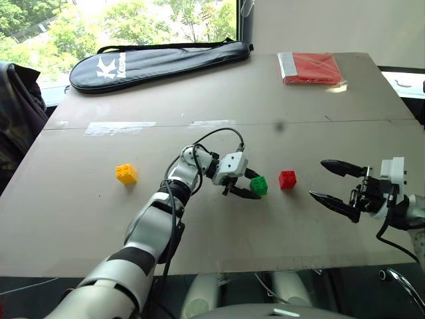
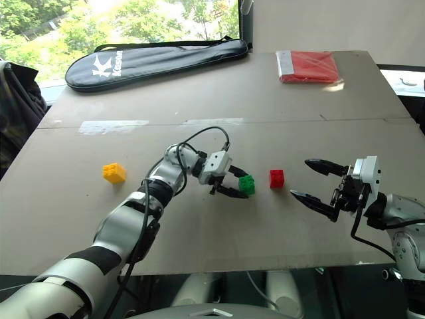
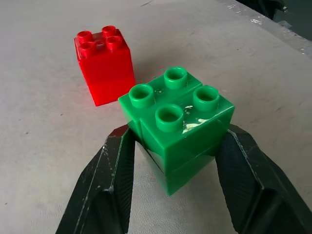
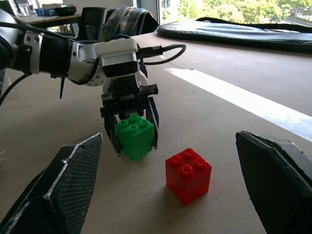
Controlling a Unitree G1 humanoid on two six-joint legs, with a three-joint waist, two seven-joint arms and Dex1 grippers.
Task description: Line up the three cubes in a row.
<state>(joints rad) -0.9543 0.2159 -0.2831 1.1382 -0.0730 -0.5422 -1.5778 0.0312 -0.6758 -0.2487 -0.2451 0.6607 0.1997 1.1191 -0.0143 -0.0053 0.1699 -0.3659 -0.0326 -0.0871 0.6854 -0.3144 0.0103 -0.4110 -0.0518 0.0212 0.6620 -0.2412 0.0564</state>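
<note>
Left gripper [image 1: 247, 188] is clamped on the green cube [image 1: 259, 185], operator: you can see its two black textured fingers [image 3: 105, 190] pressing opposite corner edges, and the block sits slightly tilted between them, its four round studs up and its plastic glossy. Whether its base touches the table [image 1: 199, 252] you cannot tell from these views.

Just beside it, on the right, stands the red cube [image 1: 287, 179], same studded shape, upright on the table, with a narrow gap between the two blocks. The yellow cube [image 1: 126, 173] sits well apart on the left, alone, roughly level with the other two.

Your right gripper [image 1: 324, 179] hangs spread wide and empty, fingers pointing toward the red cube, with open tabletop between its tips and that block.

You have plenty of bare room around all three cubes; the near table edge runs well below them, and the stretch between yellow and green is free apart from your left arm crossing it.

Underneath, the table is matt grey-brown board with a seam across it and strips of pale tape [image 1: 119, 127] along that seam. At the far edge lie a long dark zipped racket bag [image 1: 159, 63] and a flat red packet [image 1: 311, 68]. Beyond, a window shows green trees.
</note>
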